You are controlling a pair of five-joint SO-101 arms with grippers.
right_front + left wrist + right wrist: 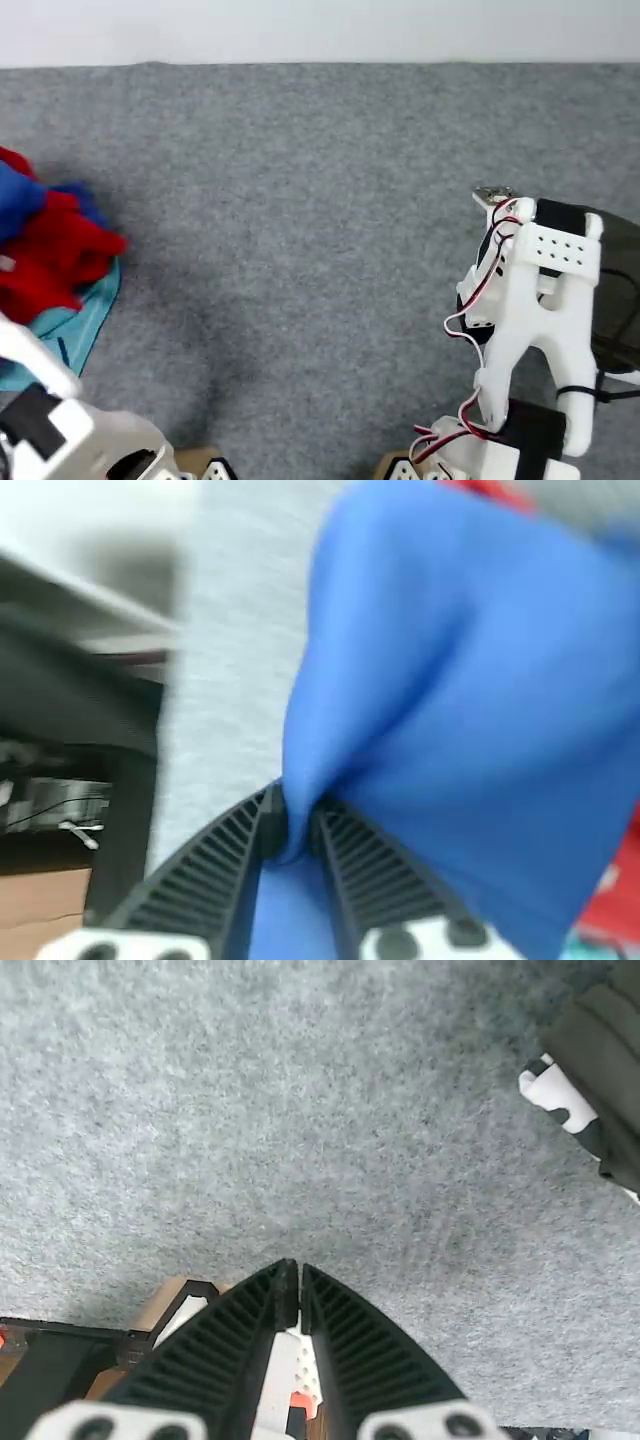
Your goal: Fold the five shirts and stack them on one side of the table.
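A heap of shirts lies at the table's left edge in the high view: a red shirt (55, 250), a blue shirt (18, 200) on top and a teal shirt (85, 310) underneath. My left gripper (292, 825) is shut on a fold of the blue shirt (460, 710), which hangs bunched from the jaws. Red cloth (615, 900) shows beside it. My right gripper (300, 1275) is shut with nothing in it, just above the grey felt. A dark shirt (615, 300) lies at the right edge under the right arm (540, 290).
Grey felt (320, 220) covers the table, with a broad bare stretch through the middle and back. The left arm's white body (60, 420) sits at the front left. The dark shirt (600, 1070) lies near the right gripper, with a white part (555, 1095) beside it.
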